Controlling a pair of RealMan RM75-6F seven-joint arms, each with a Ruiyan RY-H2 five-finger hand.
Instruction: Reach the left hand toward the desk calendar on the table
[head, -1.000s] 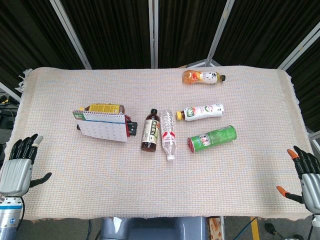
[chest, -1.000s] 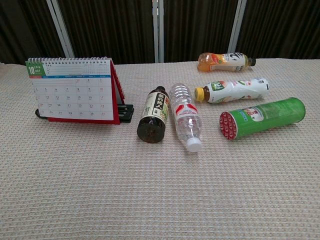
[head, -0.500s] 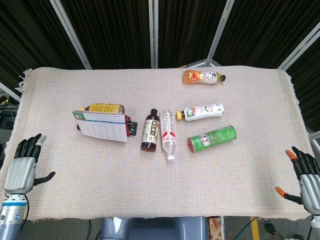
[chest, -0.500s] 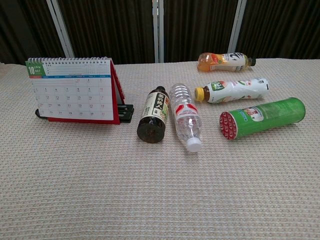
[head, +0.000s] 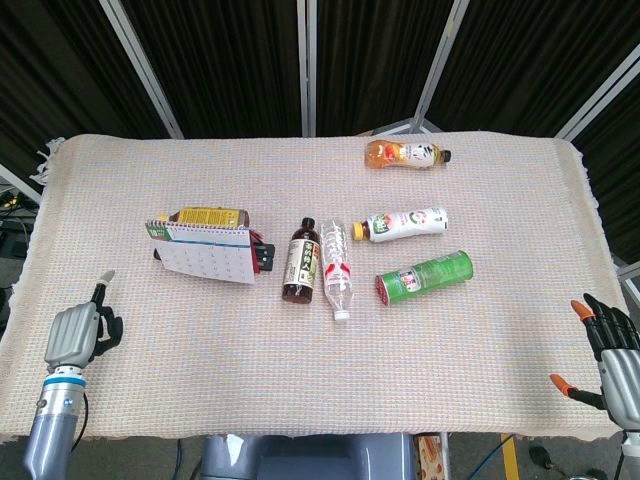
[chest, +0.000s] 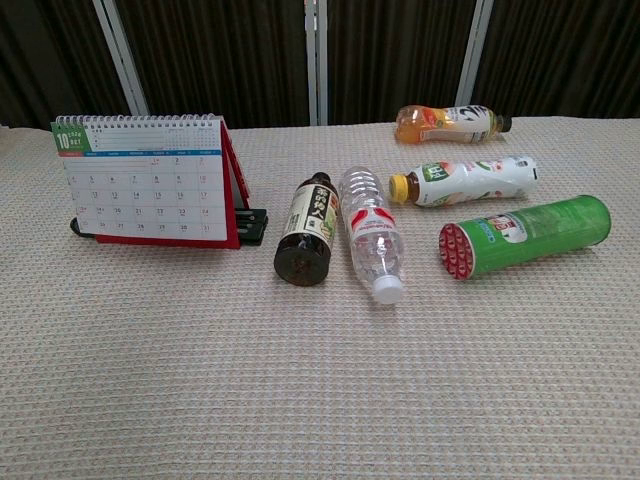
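Note:
The desk calendar stands on the left half of the table, its white date grid facing me; the chest view shows the calendar upright on its red stand. My left hand hovers over the table's front left corner, well short of the calendar, holding nothing, back of the hand up with one finger pointing away. My right hand hangs off the front right corner, fingers spread and empty. Neither hand appears in the chest view.
A yellow-labelled bottle lies just behind the calendar. To its right lie a dark bottle, a clear water bottle, a green can, a white bottle and an orange drink.
My left hand has moved right and forward over the table edge and gone from fingers spread to one finger pointing away, the others curled. The right hand has barely shifted.

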